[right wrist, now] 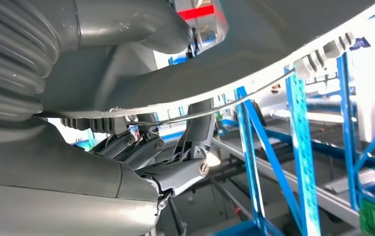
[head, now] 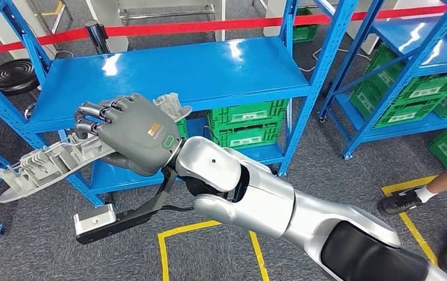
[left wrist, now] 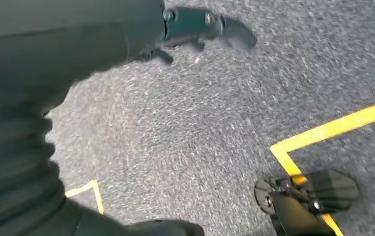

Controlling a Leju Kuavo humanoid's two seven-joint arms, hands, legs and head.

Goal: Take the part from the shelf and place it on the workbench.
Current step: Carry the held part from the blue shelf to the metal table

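Part: long light-grey moulded plastic piece (head: 51, 165) with ribs on its inner face, held up in the air in front of the blue shelf (head: 168, 76), tilted so one end dips low off to the side and the other end pokes up past the hand near the shelf's top board.

Right hand: the right hand (head: 130, 134) has it clamped (back of the hand faces the head camera). Fingers (head: 95, 114) curl over the part's upper edge, and the part runs through underneath the palm. From the right wrist view the part (right wrist: 274, 39) is a broad pale surface lying right across the hand (right wrist: 101, 113), thumb on one side and the darker fingers (right wrist: 141, 150) folded in against the other, so it's pinched between them.

Left hand: left wrist view looks at speckled grey carpet (left wrist: 215, 113) with yellow tape lines (left wrist: 332, 130). The hand (left wrist: 38, 83) is a dark blur along the edge, can't tell if the fingers are apart or curled.

Shelf: top board is bare blue, green crates (head: 247, 123) sit on the lower level behind the arm.

Around it: second blue rack (head: 420, 64) with more green crates off to the right, red barrier tape (head: 209, 26) behind, yellow floor markings (head: 209, 234), and a person's feet in dark shoes (head: 405, 202) at the edge.
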